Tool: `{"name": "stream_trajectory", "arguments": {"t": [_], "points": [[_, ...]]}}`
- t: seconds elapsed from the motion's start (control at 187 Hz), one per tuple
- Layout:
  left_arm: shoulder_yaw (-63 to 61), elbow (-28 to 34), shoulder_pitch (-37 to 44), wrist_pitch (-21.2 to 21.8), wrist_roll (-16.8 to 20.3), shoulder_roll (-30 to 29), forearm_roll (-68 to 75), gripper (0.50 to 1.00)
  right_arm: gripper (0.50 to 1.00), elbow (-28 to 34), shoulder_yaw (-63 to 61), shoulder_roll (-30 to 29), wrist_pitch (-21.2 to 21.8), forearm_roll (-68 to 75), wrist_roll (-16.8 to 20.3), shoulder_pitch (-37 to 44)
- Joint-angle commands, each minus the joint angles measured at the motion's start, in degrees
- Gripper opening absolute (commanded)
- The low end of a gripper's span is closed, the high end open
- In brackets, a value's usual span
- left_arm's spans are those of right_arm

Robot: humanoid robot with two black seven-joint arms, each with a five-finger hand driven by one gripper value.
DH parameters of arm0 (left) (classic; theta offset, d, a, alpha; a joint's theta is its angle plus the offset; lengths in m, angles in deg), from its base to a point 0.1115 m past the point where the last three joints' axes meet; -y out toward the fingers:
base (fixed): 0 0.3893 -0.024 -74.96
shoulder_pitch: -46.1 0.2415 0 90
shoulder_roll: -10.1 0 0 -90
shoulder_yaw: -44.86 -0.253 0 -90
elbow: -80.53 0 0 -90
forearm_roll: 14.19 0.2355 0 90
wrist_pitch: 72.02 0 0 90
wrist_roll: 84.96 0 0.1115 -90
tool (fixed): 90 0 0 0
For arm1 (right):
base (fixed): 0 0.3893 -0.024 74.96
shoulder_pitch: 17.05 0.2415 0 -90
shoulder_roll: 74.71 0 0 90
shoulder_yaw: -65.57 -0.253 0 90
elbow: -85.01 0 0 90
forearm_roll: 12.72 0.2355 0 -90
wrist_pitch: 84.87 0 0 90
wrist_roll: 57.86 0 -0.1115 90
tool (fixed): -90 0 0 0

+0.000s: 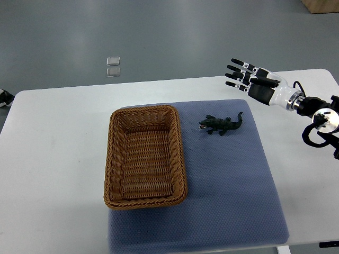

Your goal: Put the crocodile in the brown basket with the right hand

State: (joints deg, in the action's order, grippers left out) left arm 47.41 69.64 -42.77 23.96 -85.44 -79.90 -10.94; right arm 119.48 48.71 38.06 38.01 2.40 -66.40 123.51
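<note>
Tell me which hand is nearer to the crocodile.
Right. The right hand, fingers spread, is beyond and to the right of the crocodile, apart from it. The left hand only just shows at the far left edge.

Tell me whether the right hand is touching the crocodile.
Apart. The top view shows the open right hand up and right of the crocodile, with blue mat and table between them.

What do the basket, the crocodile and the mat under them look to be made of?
Brown basket: woven wicker or rattan, matte, with interlaced strands and a braided rim.
Crocodile: probably moulded plastic or rubber, dark green; too small to be sure.
Mat: blue-grey fabric or foam, matte, with a fine dotted texture.
</note>
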Motion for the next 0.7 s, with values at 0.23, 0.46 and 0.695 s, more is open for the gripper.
{"name": "stream_trajectory", "arguments": {"t": [0.23, 0.46, 0.695], "points": [[0.0, 0.0, 0.01, 0.08, 0.48, 0.0, 0.0, 1.0, 0.93, 0.15, -2.2, -0.79, -0.26, 0.0, -1.3, -1.17], [-0.17, 1.49, -0.52, 0.26, 0.48, 0.0, 0.09, 1.0, 0.928, 0.06, -1.24, -0.71, 0.26, -1.58, -3.94, -1.25], [0.09, 1.23, -0.61, 0.26, 0.48, 0.0, 0.09, 1.0, 0.928, -0.11, -2.2, -0.71, -0.26, -10.46, -13.95, -0.99]]}}
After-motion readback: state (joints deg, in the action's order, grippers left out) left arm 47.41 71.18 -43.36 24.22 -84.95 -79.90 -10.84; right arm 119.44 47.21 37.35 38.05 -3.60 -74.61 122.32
